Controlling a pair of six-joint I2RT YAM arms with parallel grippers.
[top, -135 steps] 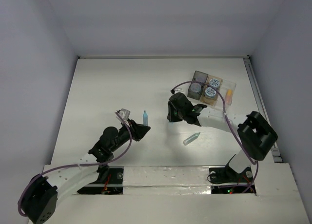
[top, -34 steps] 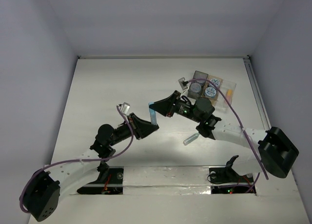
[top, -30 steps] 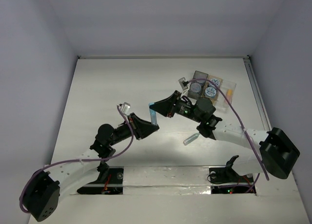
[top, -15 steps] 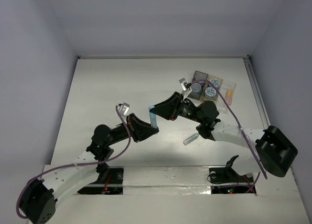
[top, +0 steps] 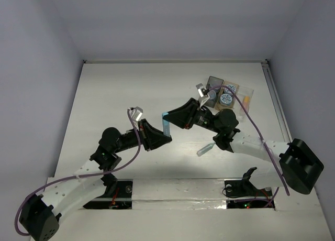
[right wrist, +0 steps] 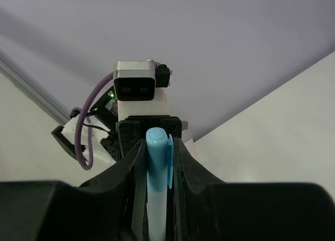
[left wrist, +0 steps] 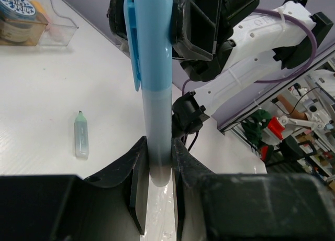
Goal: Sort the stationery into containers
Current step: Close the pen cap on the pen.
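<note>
light blue stick (left wrist: 154, 68), pinched by left gripper (left wrist: 157, 170), right gripper (right wrist: 157, 162)

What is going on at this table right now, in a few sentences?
Both arms grip the same light blue stick between them above the table. The left gripper is shut on its lower end and the right gripper clamps the clip end, so it looks like a handover. A mint green stick lies loose on the table. The trays at the far right already hold jars and an orange stick.

White table (top: 120, 89) enclosed by pale lavender walls (top: 172, 21)
</note>
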